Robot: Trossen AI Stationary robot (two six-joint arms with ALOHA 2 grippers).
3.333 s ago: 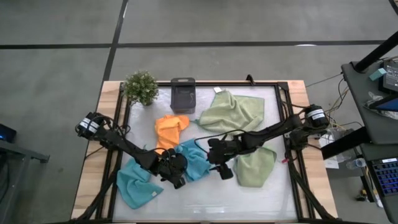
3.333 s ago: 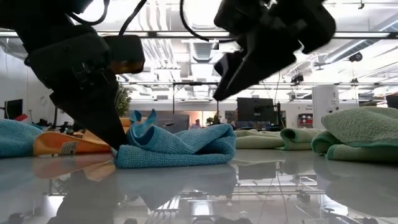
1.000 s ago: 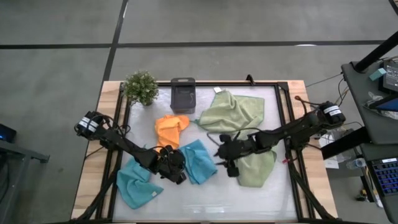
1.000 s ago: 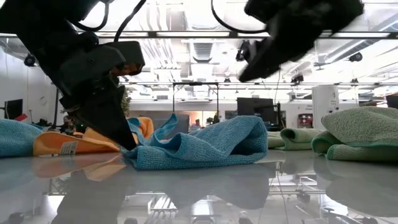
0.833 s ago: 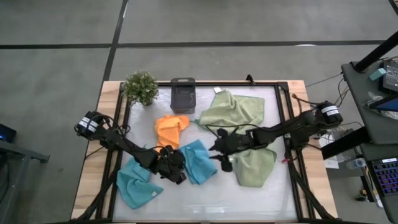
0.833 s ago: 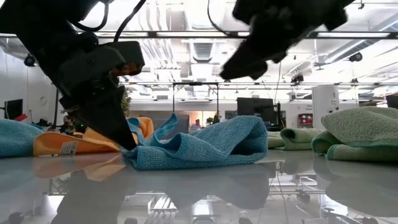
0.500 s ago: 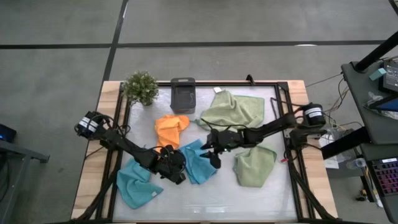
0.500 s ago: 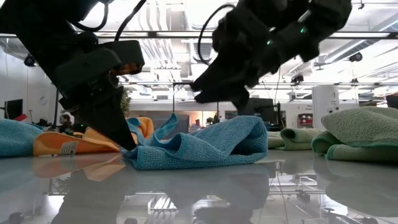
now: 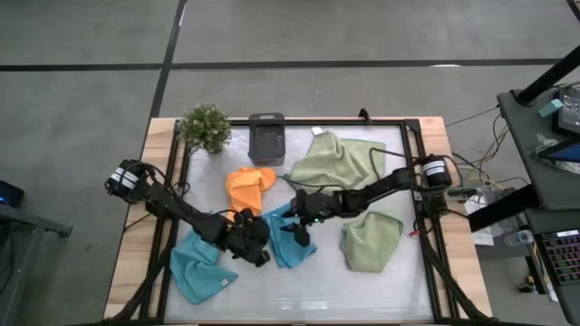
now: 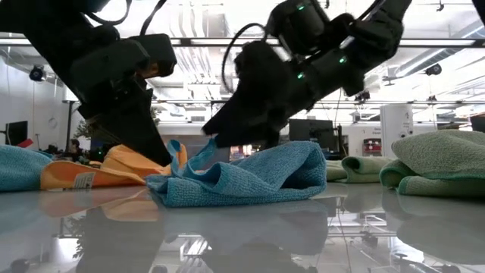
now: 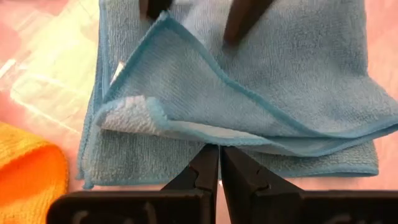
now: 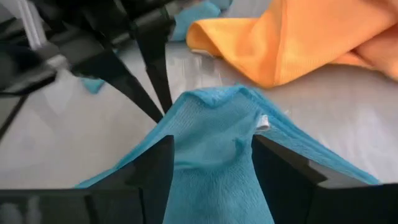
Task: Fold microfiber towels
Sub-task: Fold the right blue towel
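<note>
- No brand or writing is showing legibly; a small white tag (image 12: 263, 122) is sticking out of the middle light blue towel (image 9: 288, 237), and another pale tag (image 10: 82, 180) is lying on the orange towel's hem, neither readable.
- Five microfiber towels are lying on the table (image 9: 299, 294): two light blue, two sage green, one orange.
- The middle light blue towel is sitting folded and rumpled near the table's centre, between both grippers.
- The second light blue towel (image 9: 197, 267) is lying at the left front, its edge reaching the table's dark frame.
- The orange towel (image 9: 249, 186) is lying crumpled just behind the middle blue one.
- One sage green towel (image 9: 337, 163) is spreading loosely at the right rear; the other sage green towel (image 9: 370, 240) is lying folded at the right front.
- The left gripper (image 9: 255, 244) is sitting with fingers pressed together at the blue towel's left edge, down at the tabletop.
- The right gripper (image 9: 296, 232) is hanging over the same towel's raised fold, fingers spread wide on either side of it, clamping nothing.
- A small potted plant (image 9: 206, 127) and one dark grey box (image 9: 266, 137) are standing along the rear edge.
- Bare tabletop is lying open along the front centre.
</note>
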